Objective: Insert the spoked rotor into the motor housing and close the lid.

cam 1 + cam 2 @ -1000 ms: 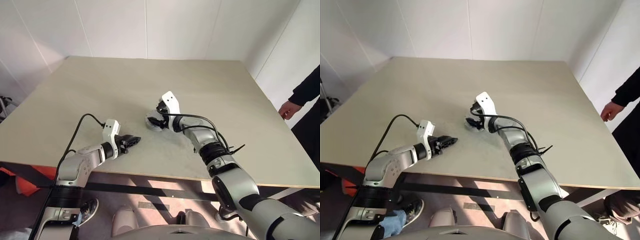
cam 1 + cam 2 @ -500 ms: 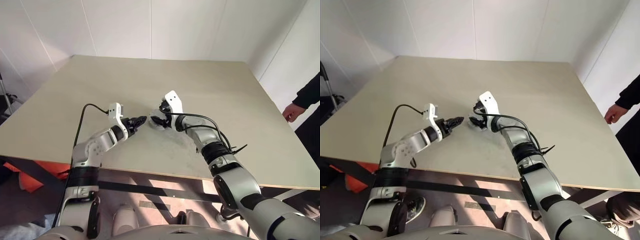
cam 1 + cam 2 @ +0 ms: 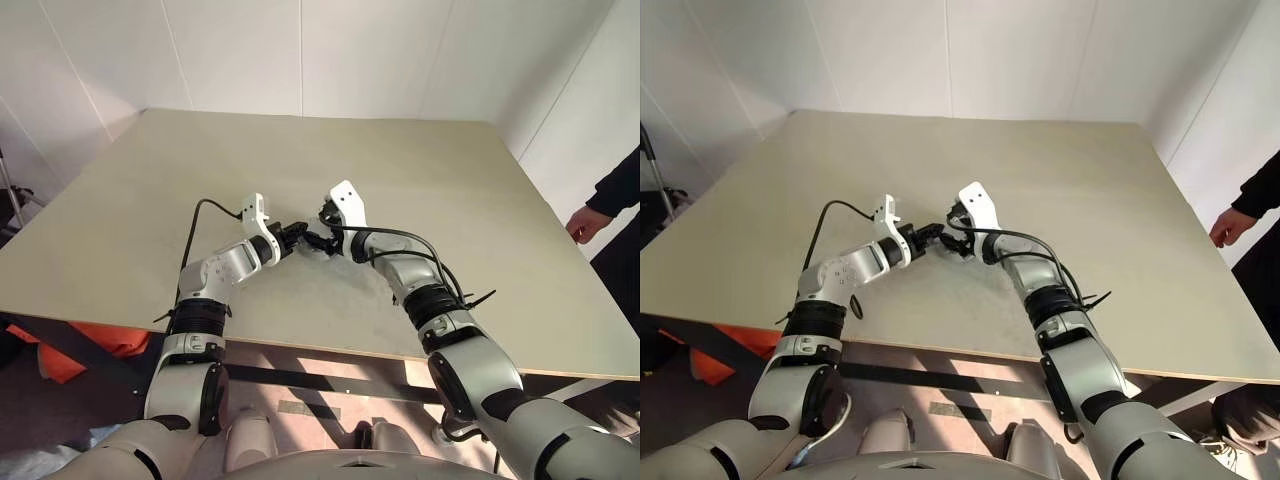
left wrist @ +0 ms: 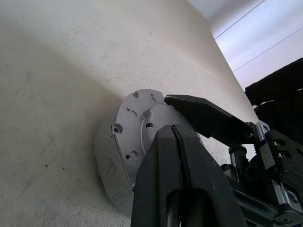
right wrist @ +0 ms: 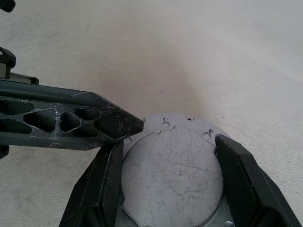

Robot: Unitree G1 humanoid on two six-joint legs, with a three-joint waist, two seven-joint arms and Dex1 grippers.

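Near the middle of the table (image 3: 150, 200), a little toward its near edge, the right gripper (image 5: 168, 151) straddles the motor housing (image 5: 173, 165), one black finger on each side of the pale round disc and each close against its rim, so the jaws stand spread around it (whether they actually press the metal I cannot tell). The left gripper (image 4: 174, 135) has its two fingers pressed together with nothing between them, and the joined tip sits over the housing's flat face at the rim, right next to a right finger (image 4: 208, 116). The right wrist view gives the plain scratched face of the disc with small holes along its border, and the left gripper's webbed fingers (image 5: 71, 120) come in from the side to end at the rim. The left wrist view shows the same disc edge-on enough to see its thickness lying flat on the tabletop. From the head views the housing is almost hidden between the two grippers; both forearms angle inward and slightly downward, meeting tip to tip, the left elbow out over the near edge. Bare tabletop lies open on all sides, wide toward the far wall and both side edges. A person's hand (image 3: 580, 222) and dark sleeve hang beyond the right edge, well apart.
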